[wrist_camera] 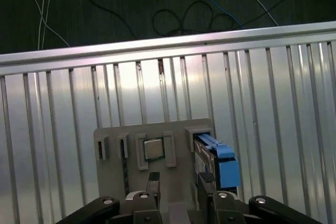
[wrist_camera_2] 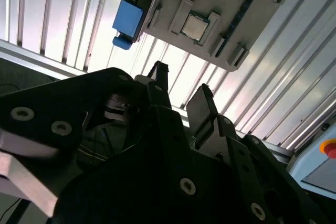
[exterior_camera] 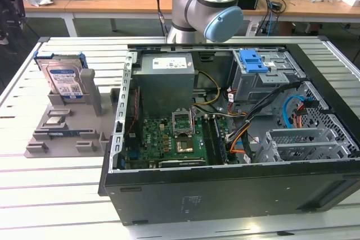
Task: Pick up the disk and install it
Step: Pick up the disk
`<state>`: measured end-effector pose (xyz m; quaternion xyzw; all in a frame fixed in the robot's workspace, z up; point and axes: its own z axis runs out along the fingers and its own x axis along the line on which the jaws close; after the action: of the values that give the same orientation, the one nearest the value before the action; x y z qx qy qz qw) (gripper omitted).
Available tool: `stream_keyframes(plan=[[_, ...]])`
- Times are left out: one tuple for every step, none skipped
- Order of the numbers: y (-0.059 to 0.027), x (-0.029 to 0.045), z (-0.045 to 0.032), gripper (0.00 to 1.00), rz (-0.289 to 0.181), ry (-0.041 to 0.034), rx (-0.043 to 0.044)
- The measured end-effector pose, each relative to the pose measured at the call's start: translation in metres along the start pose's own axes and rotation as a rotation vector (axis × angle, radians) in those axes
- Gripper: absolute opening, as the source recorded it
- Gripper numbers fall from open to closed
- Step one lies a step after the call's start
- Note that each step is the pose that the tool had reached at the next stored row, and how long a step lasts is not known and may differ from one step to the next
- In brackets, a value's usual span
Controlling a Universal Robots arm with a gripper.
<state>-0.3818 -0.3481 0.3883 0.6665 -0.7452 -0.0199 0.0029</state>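
Note:
The disk (exterior_camera: 63, 78) is a silver drive with a white-and-blue label and a blue frame. It stands upright in a slot of the grey holder (exterior_camera: 67, 130) at the exterior view's left. In the first wrist view its blue frame (wrist_camera: 221, 162) shows beside the holder (wrist_camera: 113, 132). In the second wrist view the frame's blue end (wrist_camera_2: 128, 18) sticks out past the holder (wrist_camera_2: 247, 3). My gripper (wrist_camera: 179, 183) hangs well above the holder, open, with nothing between its black fingers (wrist_camera_2: 202, 99). One finger lines up near the disk.
An open computer case (exterior_camera: 225, 195) lies on the slatted metal table (exterior_camera: 50, 195), with a grey power-supply box (exterior_camera: 166, 66), a motherboard (exterior_camera: 169, 139) and a blue clip (exterior_camera: 254, 60) on the drive bay. A chip (wrist_camera: 153, 149) sits in the holder. The table's edge (wrist_camera: 168, 45) borders a floor with cables.

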Motion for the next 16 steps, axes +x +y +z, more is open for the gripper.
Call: stream_keyframes(plan=[[0.0,0.0,0.0,0.42,0.0,0.0001,0.0],[0.0001,-0.0009,0.0,0.42,0.0,0.0,0.0],[0.0003,-0.0031,0.0,0.42,0.0,0.0001,-0.0001],[0.0006,-0.006,0.0001,0.42,0.0,0.0002,-0.0001],[0.001,-0.0095,0.0002,0.42,0.0,0.0003,-0.0001],[0.0015,-0.0144,0.0005,0.42,0.0,0.0002,0.0001],[0.002,-0.0204,0.0007,0.42,0.0,0.0002,0.0001],[0.0028,-0.0274,0.0009,0.42,0.0,0.0003,0.0],[0.0031,-0.0311,0.001,0.42,0.0,0.0002,0.0],[0.0035,-0.0351,0.0013,0.42,0.0,0.0002,0.0001],[0.004,-0.0406,0.0015,0.42,0.0,0.0003,0.0],[0.0044,-0.0435,0.0017,0.42,0.0,0.0003,0.0],[0.0048,-0.0474,0.0019,0.42,0.0,0.0003,-0.0001],[0.0052,-0.0521,0.0024,0.42,0.0,0.0003,0.0001],[0.0057,-0.057,0.0028,0.42,0.0,0.0002,0.0001],[0.006,-0.06,0.0031,0.42,0.0,0.0003,0.0]])
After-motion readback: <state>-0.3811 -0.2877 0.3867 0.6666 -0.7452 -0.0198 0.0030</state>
